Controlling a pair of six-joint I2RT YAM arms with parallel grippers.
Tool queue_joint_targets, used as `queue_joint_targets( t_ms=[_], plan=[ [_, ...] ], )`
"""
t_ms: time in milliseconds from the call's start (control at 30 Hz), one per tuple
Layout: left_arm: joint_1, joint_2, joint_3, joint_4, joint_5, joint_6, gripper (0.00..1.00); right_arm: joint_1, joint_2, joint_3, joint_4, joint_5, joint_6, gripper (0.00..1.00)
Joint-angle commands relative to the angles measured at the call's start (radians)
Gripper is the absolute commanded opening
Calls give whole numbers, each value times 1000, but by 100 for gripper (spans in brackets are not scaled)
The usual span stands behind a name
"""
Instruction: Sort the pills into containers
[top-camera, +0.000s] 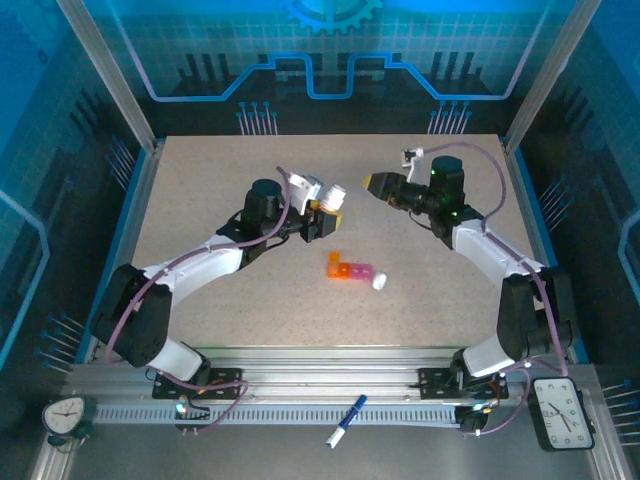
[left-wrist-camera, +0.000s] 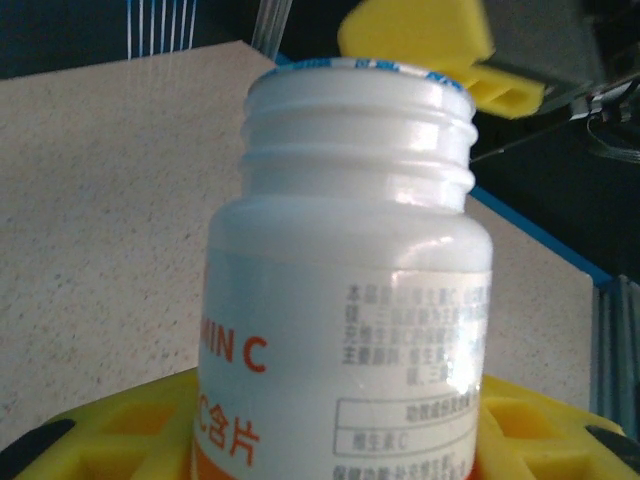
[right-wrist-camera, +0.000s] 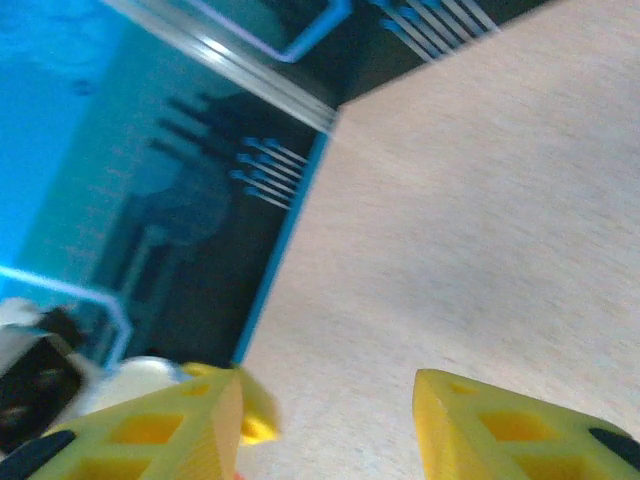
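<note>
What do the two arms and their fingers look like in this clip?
Both the left arm and the right arm have white links joined by rounded black joints, with a lilac cable looping along each. Small green lights glow near the right arm's wrist. The fingers are bright yellow blocks with square recessed pockets.

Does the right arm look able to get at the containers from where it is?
Probably yes. The right claw is open and empty, and the containers lie on bare table nearer its base; the bottle in the left claw sits off that path.
</note>
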Motion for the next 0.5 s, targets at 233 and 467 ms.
queue_joint_targets(
  t_ms=[233, 467],
  plan=[
    [2, -54, -42, 49, -52, 8, 0, -13, -30, -111, -214, 185, -117, 56],
    [1, -58, -47, 55, -52, 7, 0, -18, -24, -129, -220, 201, -126, 57]
  ],
)
